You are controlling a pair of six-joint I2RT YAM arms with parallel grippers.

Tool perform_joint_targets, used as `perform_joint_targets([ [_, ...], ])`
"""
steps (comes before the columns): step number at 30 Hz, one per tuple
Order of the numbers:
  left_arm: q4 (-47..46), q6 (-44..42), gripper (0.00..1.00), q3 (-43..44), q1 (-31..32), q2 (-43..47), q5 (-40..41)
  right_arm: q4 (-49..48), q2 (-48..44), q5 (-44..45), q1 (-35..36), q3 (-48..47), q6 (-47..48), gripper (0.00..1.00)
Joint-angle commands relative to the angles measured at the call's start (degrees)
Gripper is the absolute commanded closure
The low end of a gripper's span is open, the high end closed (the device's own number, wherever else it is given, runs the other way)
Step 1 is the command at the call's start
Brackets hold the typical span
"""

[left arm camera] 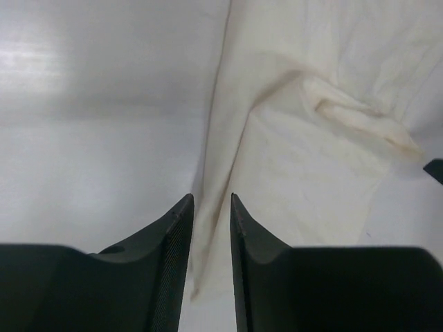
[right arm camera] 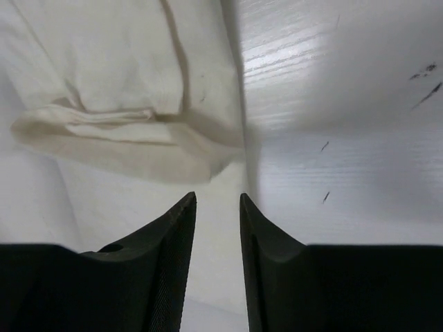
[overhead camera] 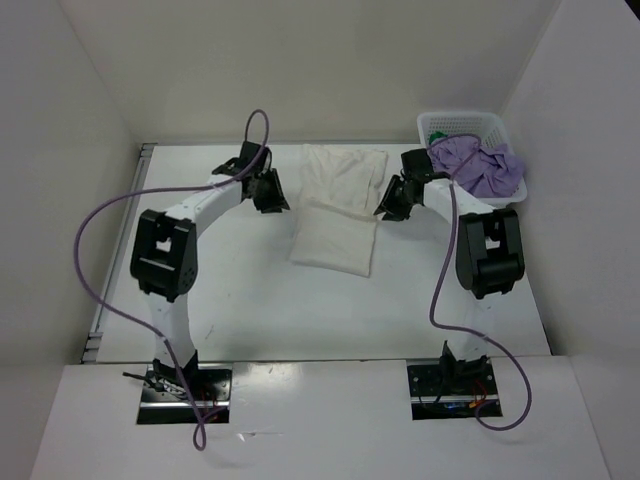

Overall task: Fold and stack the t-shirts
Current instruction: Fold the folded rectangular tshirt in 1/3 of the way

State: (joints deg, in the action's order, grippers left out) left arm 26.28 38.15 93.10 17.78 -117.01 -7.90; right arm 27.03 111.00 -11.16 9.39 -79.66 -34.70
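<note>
The left gripper [overhead camera: 268,190] hangs low over the table [overhead camera: 240,290] at the left edge of the white t-shirt [overhead camera: 338,215]. In its wrist view its jaws stand slightly parted with nothing clamped between them, and the shirt's edge runs on the table just under the gap [left arm camera: 211,197]. The white t-shirt lies at the middle of the table between the two grippers. It is plain, creamy-white soft cloth, folded into a narrow, long shape, with a nearer part lying slightly askew over the farther part. In the left wrist view a bunched, creased fold crosses it [left arm camera: 360,117]. The right gripper [overhead camera: 395,200] is at the shirt's right edge. Its jaws are also a little apart and hold nothing, and from its wrist camera a rumpled hem of the white cloth [right arm camera: 104,124] lies just ahead of the fingertips [right arm camera: 218,196]. At the far right corner a white lattice basket [overhead camera: 462,120] holds the lilac t-shirt [overhead camera: 485,168], crumpled and spilling over the rim, and a small sliver of the green t-shirt [overhead camera: 437,135] shows inside.
</note>
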Motion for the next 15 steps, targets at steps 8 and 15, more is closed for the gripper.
perform_joint_targets([
  [8,-11.52,3.95,0.66,-17.43,5.77,4.71,-5.82,-2.15,-10.81,1.31,10.29,11.54,-1.95,0.91],
  [15,-15.19,5.96,0.67,-30.06,5.77,7.31,-4.05,-3.46,-10.63,3.07,11.53,15.84,-2.57,0.74],
])
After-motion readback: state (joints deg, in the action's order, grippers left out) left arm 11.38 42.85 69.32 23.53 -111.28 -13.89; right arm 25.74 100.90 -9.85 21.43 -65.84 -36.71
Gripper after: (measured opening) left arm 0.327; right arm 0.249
